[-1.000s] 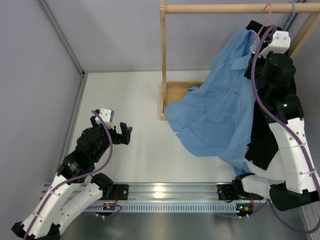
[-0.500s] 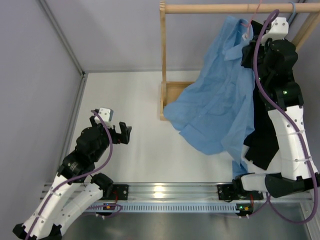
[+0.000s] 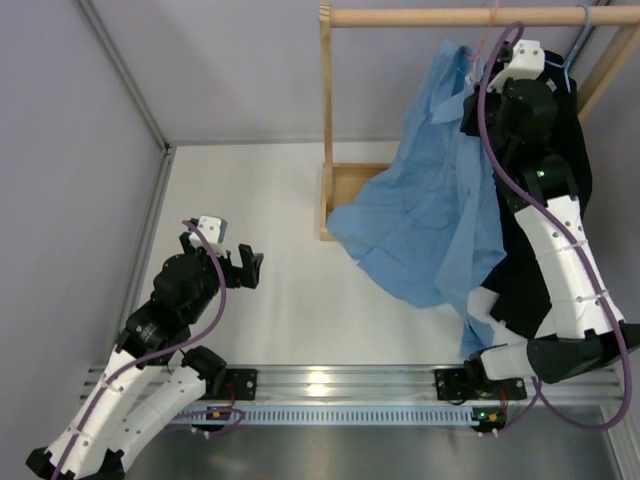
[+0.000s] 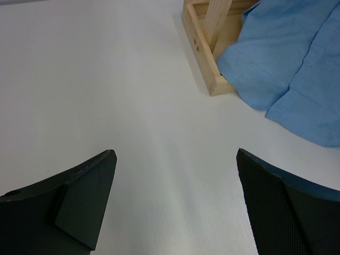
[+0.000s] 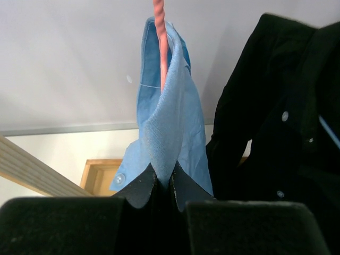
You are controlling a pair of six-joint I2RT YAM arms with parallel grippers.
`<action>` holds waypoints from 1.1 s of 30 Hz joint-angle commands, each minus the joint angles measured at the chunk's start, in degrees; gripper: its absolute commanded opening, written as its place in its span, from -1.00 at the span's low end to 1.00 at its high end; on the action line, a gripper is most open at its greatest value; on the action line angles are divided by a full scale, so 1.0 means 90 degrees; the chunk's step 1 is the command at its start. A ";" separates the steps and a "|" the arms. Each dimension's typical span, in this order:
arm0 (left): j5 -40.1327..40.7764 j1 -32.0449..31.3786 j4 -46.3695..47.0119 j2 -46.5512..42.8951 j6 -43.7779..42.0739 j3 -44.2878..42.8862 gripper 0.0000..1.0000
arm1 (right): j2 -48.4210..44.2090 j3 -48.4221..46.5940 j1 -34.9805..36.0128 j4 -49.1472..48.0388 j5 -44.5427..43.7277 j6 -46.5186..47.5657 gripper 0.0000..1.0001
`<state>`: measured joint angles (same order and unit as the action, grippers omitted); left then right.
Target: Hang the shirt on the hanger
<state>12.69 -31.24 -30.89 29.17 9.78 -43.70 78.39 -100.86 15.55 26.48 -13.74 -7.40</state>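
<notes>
Nearest the bases, the left gripper (image 4: 175, 154) hovers well above the smooth white desk (image 4: 79, 79), its jaws spread wide on nothing, exactly where it was a second ago. Beyond it lies the square pale-wood base of the rack (image 4: 204, 64), with the hem of the shirt (image 3: 430, 220) spilling over its corner onto the desk.

The shirt is thin, matte light blue cloth, limp and creased, hanging in one long drape from its collar down to that hem. In the last second the right arm has carried the collar leftward, close under the round wooden rail (image 3: 440, 16), so more of the cloth now hangs free. This also uncovers the black shirt (image 5: 265, 133) just beside it, with its small pale buttons.

The right gripper (image 5: 163, 178) is clamped on a fold of the blue collar. The hanger (image 5: 161, 42), a thin pink twisted wire, rises straight out of that fold, so the collar seems wrapped round its neck. Probably the hook is being brought to the rail; whether it has caught, I cannot tell.
</notes>
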 commanded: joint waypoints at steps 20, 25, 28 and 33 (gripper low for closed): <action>-0.0248 0.0473 0.0288 0.0167 0.0027 0.0041 0.96 | -0.0564 0.0923 0.0225 -0.1175 -0.0144 -0.0184 0.09; -0.0306 0.0746 0.0298 0.0226 0.0027 0.0032 0.96 | -0.1003 0.0952 0.0235 -0.0834 -0.0105 0.0011 0.59; -0.0053 0.0815 0.0278 0.0226 0.0065 0.0032 0.96 | -0.1403 0.1108 0.0235 -0.0521 -0.0124 0.0128 0.99; 0.0902 0.0942 0.0269 0.0197 0.0338 0.0022 0.96 | -0.2360 0.1781 0.0225 0.0347 -0.0377 0.0227 0.99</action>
<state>14.68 -23.81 -30.87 31.03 10.79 -43.59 62.19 -87.57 17.08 23.57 -15.62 -6.50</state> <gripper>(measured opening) 0.982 0.993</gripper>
